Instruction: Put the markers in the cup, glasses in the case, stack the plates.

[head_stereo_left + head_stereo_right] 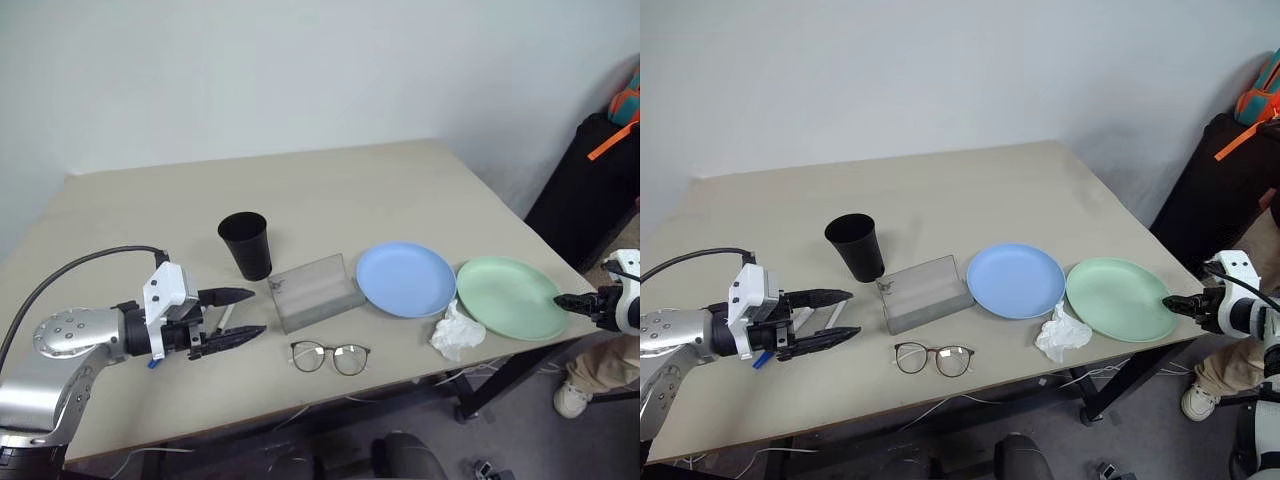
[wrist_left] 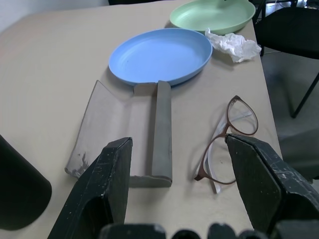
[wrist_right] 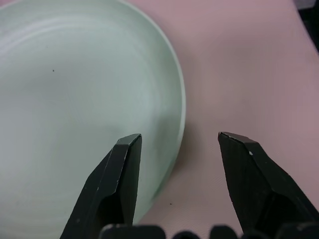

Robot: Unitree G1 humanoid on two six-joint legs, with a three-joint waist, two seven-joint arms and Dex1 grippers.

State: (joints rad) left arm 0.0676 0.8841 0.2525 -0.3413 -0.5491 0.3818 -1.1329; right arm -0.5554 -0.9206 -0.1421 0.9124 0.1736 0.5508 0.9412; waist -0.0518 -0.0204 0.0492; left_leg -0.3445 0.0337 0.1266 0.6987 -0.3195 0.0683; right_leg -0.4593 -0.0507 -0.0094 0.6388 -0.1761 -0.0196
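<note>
Right hand (image 3: 177,142) released, fingers straddling mint green plate (image 3: 75,99) rim, left hand (image 1: 232,315) released near glasses (image 1: 330,356)

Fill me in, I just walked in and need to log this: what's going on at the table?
A two-armed robot is tidying a table. Its right gripper is open at the rim of the mint green plate, one finger over the plate, gripping nothing. The light blue plate lies beside it, so the plates are not stacked. The left gripper hovers open near the black cup. The glasses lie on the table in front of the open grey case. A crumpled tissue sits by the plates.
</note>
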